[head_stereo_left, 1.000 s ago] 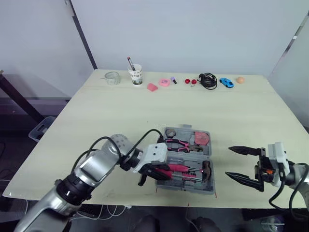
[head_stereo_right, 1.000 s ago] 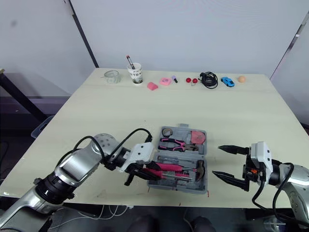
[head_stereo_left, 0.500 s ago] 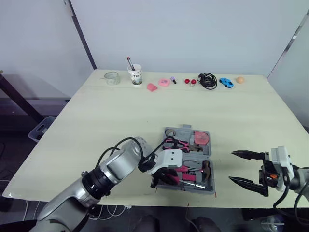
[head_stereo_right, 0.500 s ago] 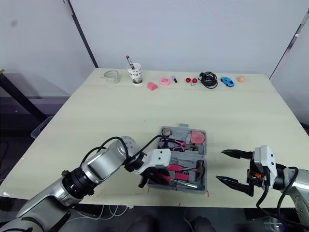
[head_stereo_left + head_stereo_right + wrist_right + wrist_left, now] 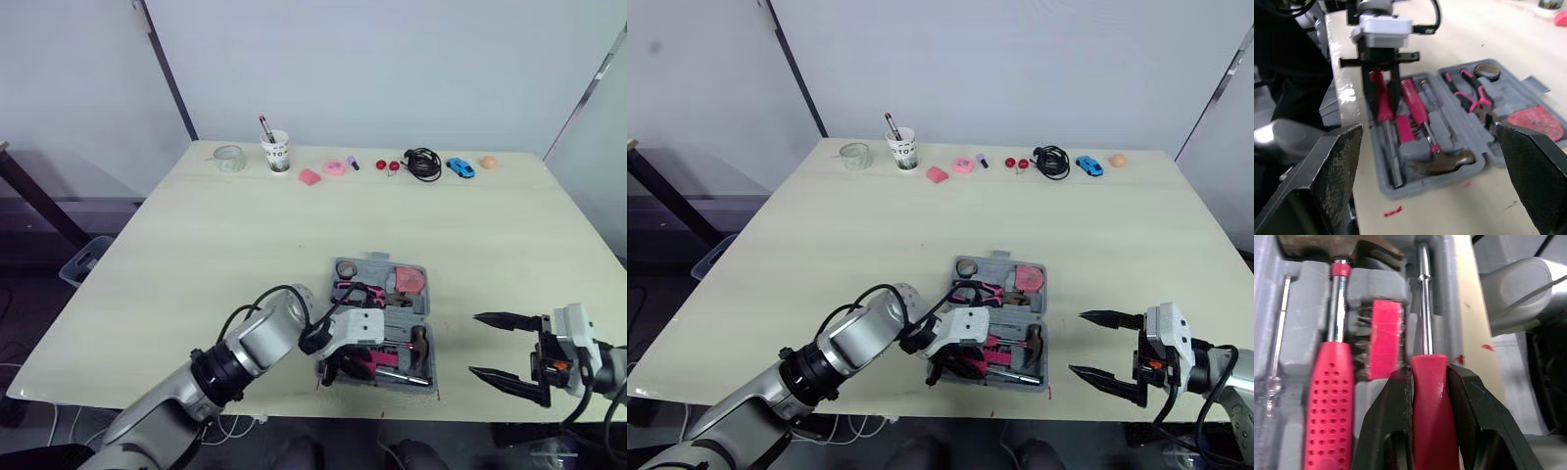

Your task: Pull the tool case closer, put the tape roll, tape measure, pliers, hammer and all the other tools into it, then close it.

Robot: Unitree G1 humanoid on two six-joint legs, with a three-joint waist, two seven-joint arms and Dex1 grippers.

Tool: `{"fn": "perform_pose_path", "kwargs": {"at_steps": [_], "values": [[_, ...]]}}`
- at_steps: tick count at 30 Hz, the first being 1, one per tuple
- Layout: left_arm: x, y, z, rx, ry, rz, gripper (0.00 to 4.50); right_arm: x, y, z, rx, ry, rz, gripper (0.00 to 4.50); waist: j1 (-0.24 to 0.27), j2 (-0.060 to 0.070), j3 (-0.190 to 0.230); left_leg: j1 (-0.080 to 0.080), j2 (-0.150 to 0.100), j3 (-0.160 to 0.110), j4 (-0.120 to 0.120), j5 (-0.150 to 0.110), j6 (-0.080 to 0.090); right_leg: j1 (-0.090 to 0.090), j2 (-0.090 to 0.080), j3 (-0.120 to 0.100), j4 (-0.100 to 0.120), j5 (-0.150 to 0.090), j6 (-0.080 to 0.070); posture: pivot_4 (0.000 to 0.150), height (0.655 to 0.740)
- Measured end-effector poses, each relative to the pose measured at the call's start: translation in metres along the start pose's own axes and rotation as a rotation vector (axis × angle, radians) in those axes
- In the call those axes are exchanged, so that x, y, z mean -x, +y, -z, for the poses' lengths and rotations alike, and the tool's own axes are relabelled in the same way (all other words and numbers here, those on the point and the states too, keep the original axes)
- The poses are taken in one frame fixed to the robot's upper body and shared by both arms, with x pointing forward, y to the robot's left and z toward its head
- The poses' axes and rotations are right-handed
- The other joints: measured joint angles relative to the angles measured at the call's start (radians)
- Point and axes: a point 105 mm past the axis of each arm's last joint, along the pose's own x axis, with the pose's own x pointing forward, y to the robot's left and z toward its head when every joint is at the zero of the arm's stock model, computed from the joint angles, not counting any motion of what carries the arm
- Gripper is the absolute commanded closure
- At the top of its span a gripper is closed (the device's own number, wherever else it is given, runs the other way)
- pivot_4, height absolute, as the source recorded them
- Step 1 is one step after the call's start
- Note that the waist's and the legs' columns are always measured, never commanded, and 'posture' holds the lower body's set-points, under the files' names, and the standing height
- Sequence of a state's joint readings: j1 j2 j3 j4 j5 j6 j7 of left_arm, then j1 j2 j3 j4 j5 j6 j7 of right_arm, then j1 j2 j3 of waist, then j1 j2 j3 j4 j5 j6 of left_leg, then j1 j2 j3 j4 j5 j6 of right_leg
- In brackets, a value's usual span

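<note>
The tool case [image 5: 1447, 182] lies open at the 6 o'clock edge of the table [image 5: 245, 225], close enough for both arms to reach. The left end effector [image 5: 1429, 377] is clamped narrowly on the red handle of a screwdriver [image 5: 1426, 363]. It holds the screwdriver lengthwise over the slot on the case's 6 o'clock side, probably so the shaft drops straight into its groove.

Just to 12 o'clock of that slot the hammer [image 5: 1415, 110] lies bedded in its recess. Beyond it are the pliers [image 5: 358, 291] and the tape roll [image 5: 1486, 72]. A red item, likely the tape measure [image 5: 409, 280], sits toward the case's 1 o'clock corner.

The right end effector [image 5: 474, 345] hangs at the case's 3 o'clock, spread wide and empty. It seems to be waiting to shut the lid, which is not yet done.
</note>
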State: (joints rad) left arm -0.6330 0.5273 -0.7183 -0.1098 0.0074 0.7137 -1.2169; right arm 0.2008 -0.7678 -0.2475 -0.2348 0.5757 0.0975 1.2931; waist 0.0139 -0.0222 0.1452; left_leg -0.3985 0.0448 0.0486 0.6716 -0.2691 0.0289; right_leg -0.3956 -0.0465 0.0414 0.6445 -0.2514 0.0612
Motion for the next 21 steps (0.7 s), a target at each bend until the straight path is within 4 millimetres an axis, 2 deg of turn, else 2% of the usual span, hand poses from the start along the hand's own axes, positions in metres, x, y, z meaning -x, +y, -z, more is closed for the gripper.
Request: {"fn": "perform_pose_path", "kwargs": {"at_steps": [11,13,18,21], "values": [[-0.0003,0.0000,-0.0003,0.004,0.001,0.005,3.86,0.0000,0.0009,0.0019,0.054,0.048,-0.035,0.00,0.000,0.000,0.000,0.000,0.000,0.000,0.000,0.000,0.000,0.000,0.000,0.000,0.000,0.000,0.000,0.150,0.7400],[-0.0003,0.0000,-0.0003,0.004,0.002,0.005,2.85,-0.0008,0.0015,0.0026,0.051,0.049,-0.039,0.00,0.000,0.000,0.000,0.000,0.000,0.000,0.000,0.000,0.000,0.000,0.000,0.000,0.000,0.000,0.000,0.150,0.7400],[-0.0005,-0.0019,-0.0026,-0.008,-0.008,0.020,0.81,-0.0025,0.0015,0.0031,0.051,0.051,-0.041,0.00,0.000,0.000,0.000,0.000,0.000,0.000,0.000,0.000,0.000,0.000,0.000,0.000,0.000,0.000,0.000,0.150,0.7400],[-0.0002,-0.0024,-0.0032,-0.014,-0.009,0.022,0.81,-0.0030,0.0014,0.0031,0.051,0.050,-0.041,0.00,0.000,0.000,0.000,0.000,0.000,0.000,0.001,0.000,0.000,0.000,0.000,0.000,0.000,0.000,0.000,0.150,0.7400]]}}
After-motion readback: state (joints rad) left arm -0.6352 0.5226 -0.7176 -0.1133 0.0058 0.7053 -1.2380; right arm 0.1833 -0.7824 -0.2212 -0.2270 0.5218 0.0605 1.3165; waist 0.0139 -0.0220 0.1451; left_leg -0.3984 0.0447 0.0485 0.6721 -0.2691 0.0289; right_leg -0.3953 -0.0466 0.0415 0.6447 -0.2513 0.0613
